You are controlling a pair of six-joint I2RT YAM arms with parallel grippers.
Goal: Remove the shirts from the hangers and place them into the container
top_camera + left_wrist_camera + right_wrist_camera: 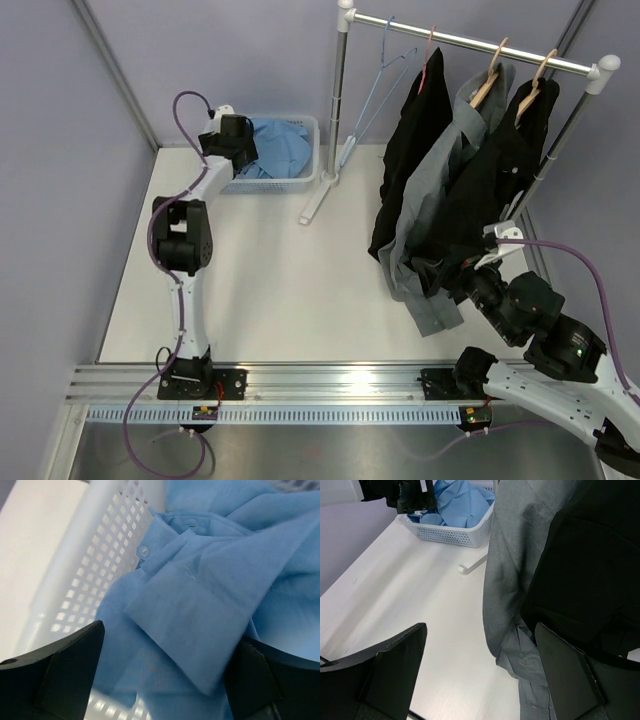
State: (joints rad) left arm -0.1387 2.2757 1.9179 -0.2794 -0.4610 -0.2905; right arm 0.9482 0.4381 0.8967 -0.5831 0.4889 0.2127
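A light blue shirt [280, 145] lies crumpled in the white container [312, 126] at the back left. My left gripper [240, 150] hovers over it, open, and a blue cuff [200, 610] lies loose between the spread fingers [167, 645]. On the rail hang a black shirt [415, 140] on a pink hanger [428, 50], and a grey shirt [440, 190] and another black shirt [500, 170] on wooden hangers [490, 75]. A thin blue hanger [380, 85] hangs bare. My right gripper [440, 272] is open beside the grey shirt's lower hem [530, 660], holding nothing.
The white-and-chrome rail [470, 42] stands on a chrome upright [340, 100] with a foot [315, 200] running along the table beside the container. Lilac walls close in the left and back. A metal track [330, 385] runs along the near edge.
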